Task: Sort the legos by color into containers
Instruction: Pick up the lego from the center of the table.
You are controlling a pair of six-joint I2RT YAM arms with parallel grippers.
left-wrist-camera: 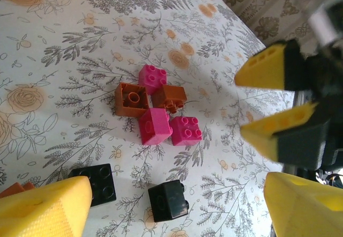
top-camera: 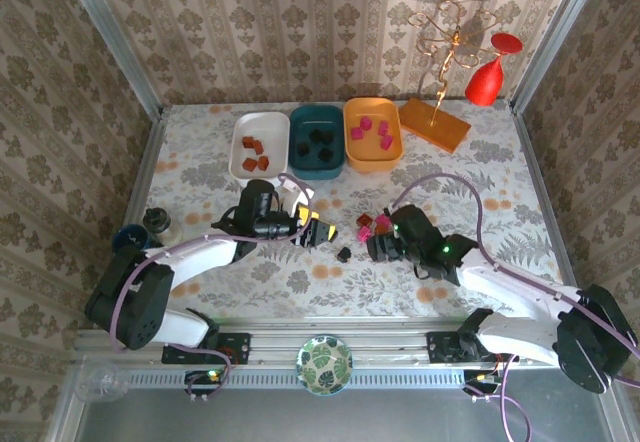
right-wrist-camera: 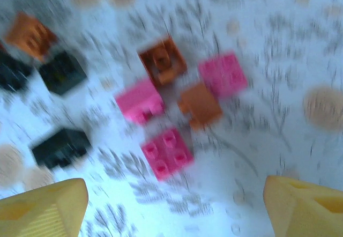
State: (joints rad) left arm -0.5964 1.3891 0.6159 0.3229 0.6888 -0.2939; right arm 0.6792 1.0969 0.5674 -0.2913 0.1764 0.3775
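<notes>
Loose legos lie mid-table: pink and brown ones in a cluster (top-camera: 369, 225) (left-wrist-camera: 155, 108) (right-wrist-camera: 177, 97), and black ones (left-wrist-camera: 168, 200) (top-camera: 344, 254) beside it. My left gripper (top-camera: 318, 230) (left-wrist-camera: 178, 207) is open over the black bricks and holds nothing. My right gripper (top-camera: 375, 245) (right-wrist-camera: 174, 205) is open just right of the cluster, with a pink brick (right-wrist-camera: 167, 153) ahead of its empty jaws. At the back, the white tub (top-camera: 243, 152) holds brown bricks, the teal tub (top-camera: 317, 167) black ones and the orange tub (top-camera: 372, 157) pink ones.
An orange board with a gold wire stand (top-camera: 434, 122) and a red glass (top-camera: 488, 77) stand back right. Small dark jars (top-camera: 155, 222) and a blue cup (top-camera: 130, 237) sit at the left edge. A patterned dish (top-camera: 324, 365) rests on the front rail.
</notes>
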